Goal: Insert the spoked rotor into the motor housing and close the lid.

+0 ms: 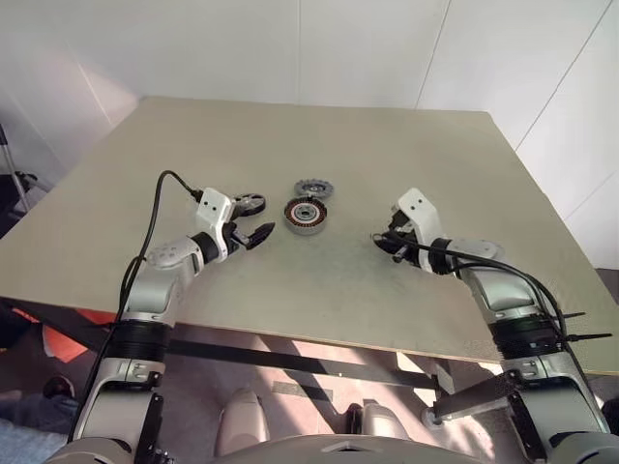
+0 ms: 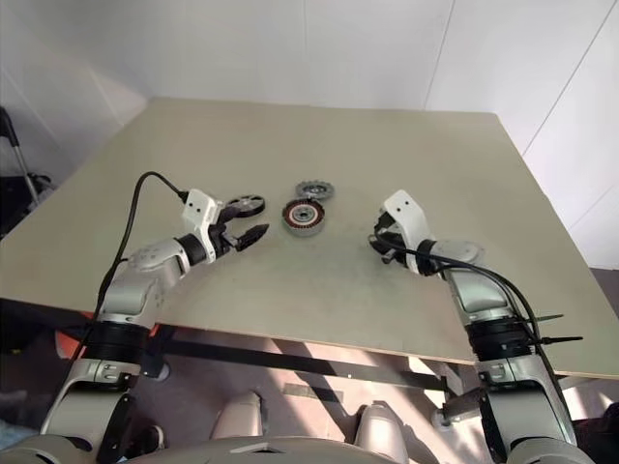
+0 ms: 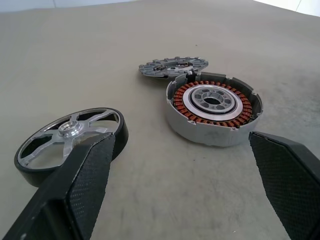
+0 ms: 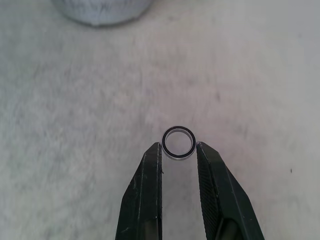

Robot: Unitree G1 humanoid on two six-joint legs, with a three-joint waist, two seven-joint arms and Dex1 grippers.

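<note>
The desk (image 1: 406,155) is a dull beige-grey. The motor housing (image 3: 214,111) has copper-red windings around a pale silver centre, inside a light grey shell. The lid (image 3: 173,66) is silvery-grey with a toothed rim. The spoked rotor (image 3: 70,139) has a black rim (its 5 or so spokes silver). The small ring (image 4: 178,142) is black with a bright metal edge.

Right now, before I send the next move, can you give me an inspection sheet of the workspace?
Surface: beige table, bare around the parts.
Job's things: spoked rotor lies flat, apart from motor housing; housing open, windings showing; lid lies just behind the housing.
Clutter: nothing seen.
Grippers: left gripper open, fingers facing rotor and housing, holding nothing; right gripper pinches a small ring above the table.
Cables: black cable loops over the left arm; another along the right forearm.
Surroundings: white walls.
</note>
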